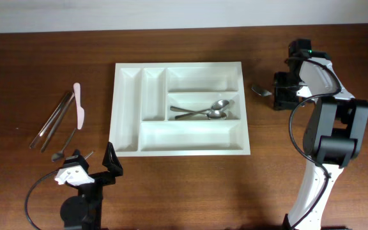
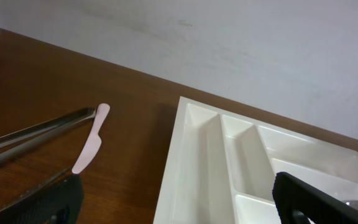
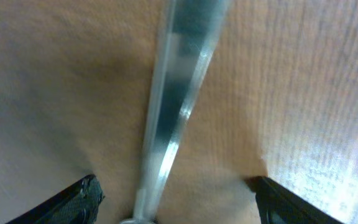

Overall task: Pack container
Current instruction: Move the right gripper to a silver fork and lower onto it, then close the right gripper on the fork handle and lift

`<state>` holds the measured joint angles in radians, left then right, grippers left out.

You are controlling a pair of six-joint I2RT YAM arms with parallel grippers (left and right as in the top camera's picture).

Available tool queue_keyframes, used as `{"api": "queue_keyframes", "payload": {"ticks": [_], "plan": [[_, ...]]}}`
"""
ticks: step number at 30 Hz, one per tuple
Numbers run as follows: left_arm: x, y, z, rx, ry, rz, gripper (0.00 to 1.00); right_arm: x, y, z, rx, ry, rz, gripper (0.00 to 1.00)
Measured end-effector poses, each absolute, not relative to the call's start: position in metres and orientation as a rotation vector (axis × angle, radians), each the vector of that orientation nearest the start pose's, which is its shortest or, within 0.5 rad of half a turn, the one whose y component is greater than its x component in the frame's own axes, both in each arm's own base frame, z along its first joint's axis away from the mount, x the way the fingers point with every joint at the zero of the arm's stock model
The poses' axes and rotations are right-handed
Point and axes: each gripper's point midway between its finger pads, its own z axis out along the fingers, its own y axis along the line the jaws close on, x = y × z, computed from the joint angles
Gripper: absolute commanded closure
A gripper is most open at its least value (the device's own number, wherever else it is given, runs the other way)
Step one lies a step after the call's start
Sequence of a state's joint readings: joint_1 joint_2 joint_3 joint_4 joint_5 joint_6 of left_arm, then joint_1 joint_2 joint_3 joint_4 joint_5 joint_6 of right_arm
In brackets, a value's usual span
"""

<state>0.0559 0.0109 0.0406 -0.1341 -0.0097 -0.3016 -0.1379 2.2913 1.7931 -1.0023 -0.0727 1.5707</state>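
The white container [image 1: 179, 148] lies in the middle of the table, with two metal spoons [image 1: 211, 112] in its middle long compartment. It also shows in the left wrist view [image 2: 185, 180]. My right gripper [image 1: 279, 94] is down at the table right of the container, open. Its fingers [image 3: 176, 196] straddle the handle of a metal utensil [image 3: 176, 99], whose head [image 1: 259, 91] sticks out to the left. My left gripper [image 1: 94, 161] is open and empty near the front left corner of the container; its fingers also show in the left wrist view [image 2: 176, 202].
Left of the container lie a pink plastic knife [image 1: 78, 105], long metal tongs [image 1: 53, 120] and a small metal spoon [image 1: 64, 145]. The knife [image 2: 91, 147] and tongs [image 2: 36, 132] also show in the left wrist view. A pale wall runs behind the table.
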Motion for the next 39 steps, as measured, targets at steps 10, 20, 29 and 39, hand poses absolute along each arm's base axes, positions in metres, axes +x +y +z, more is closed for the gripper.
{"api": "queue_keyframes", "payload": {"ticks": [10, 20, 29, 39], "plan": [[0.243, 0.015, 0.158, -0.306, 1.650, -0.177, 0.01, 0.427, -0.025, 0.004, -2.242, -1.942, -0.175, 0.20], [0.243, 0.015, 0.158, -0.305, 1.650, -0.177, 0.01, 0.416, -0.030, 0.003, -2.192, -2.000, -0.094, 0.34], [0.243, 0.015, 0.158, -0.306, 1.650, -0.177, 0.01, 0.411, -0.062, 0.002, -2.120, -2.242, 0.125, 0.28], [0.243, 0.015, 0.158, -0.306, 1.650, -0.177, 0.01, 0.411, -0.078, 0.003, -2.081, -2.338, 0.235, 0.45]]}}
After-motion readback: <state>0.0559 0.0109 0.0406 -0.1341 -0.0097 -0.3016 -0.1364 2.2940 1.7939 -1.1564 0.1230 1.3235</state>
